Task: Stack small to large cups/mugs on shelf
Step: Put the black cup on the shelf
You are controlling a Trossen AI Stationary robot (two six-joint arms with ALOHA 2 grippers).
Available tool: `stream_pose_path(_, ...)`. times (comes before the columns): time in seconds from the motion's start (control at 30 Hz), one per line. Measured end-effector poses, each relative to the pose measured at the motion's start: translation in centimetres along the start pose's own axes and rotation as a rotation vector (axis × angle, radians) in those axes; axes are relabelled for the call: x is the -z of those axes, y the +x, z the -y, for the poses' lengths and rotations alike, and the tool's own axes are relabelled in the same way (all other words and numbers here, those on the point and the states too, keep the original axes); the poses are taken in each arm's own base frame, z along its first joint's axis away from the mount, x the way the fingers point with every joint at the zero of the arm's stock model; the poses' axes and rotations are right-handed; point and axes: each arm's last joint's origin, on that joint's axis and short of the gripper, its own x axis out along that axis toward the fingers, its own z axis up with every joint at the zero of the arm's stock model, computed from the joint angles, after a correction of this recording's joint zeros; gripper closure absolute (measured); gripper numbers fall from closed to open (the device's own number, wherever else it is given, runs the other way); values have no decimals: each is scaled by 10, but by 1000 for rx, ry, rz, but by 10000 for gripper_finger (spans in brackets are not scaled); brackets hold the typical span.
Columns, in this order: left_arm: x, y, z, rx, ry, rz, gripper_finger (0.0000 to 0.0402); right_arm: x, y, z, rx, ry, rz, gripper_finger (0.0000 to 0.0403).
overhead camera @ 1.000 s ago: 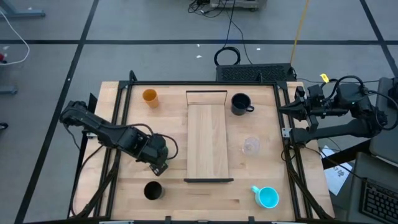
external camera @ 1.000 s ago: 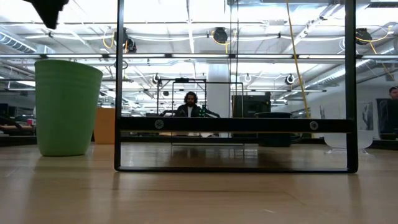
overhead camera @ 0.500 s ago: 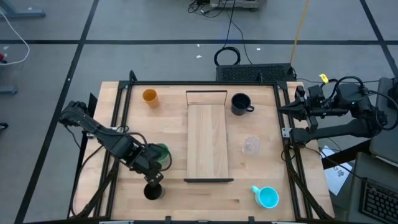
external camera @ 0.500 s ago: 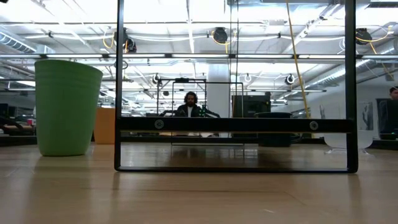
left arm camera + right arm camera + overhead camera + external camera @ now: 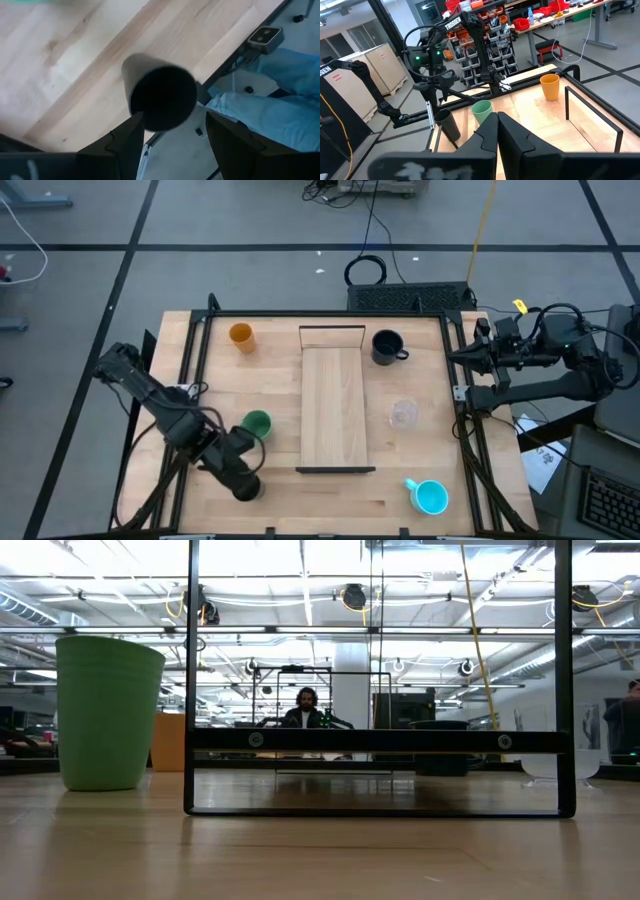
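The tall black cup (image 5: 160, 92) stands upright near the table's near-left corner. My left gripper (image 5: 172, 137) hovers above it, open, one finger on either side of the cup's rim and clear of it; in the high view the gripper (image 5: 243, 478) covers most of the cup. On the table stand the green cup (image 5: 256, 423), the orange cup (image 5: 240, 335), the dark mug (image 5: 385, 347), the clear cup (image 5: 403, 413) and the blue mug (image 5: 430, 497). The shelf (image 5: 335, 405) lies mid-table. My right gripper (image 5: 497, 131) is shut, parked at the right edge.
Black frame rails (image 5: 192, 380) run along the table's left and right sides. A black frame (image 5: 380, 740) stands at the shelf's near end. The table's near edge (image 5: 235, 45) lies close behind the black cup. A person (image 5: 305, 708) sits beyond the table.
My left gripper has swung from above the green cup toward the table's near edge and now hangs over the black cup, turning as it went. Its fingers kept the same gap. The green cup, hidden under it before, stands uncovered in the same place.
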Motion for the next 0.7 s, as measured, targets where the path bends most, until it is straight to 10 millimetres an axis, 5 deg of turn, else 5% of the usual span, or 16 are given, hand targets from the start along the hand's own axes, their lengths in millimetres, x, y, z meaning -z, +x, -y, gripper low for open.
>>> stream_pose_path(0.2, 13, 2, 0, -11, -32, 20, 188, 0, 0, 0, 0, -8, 0, 403)
stream_pose_path(0.7, 16, 43, 15, -91, -52, -43, 188, 0, 0, 0, 1, -9, -1, 403)
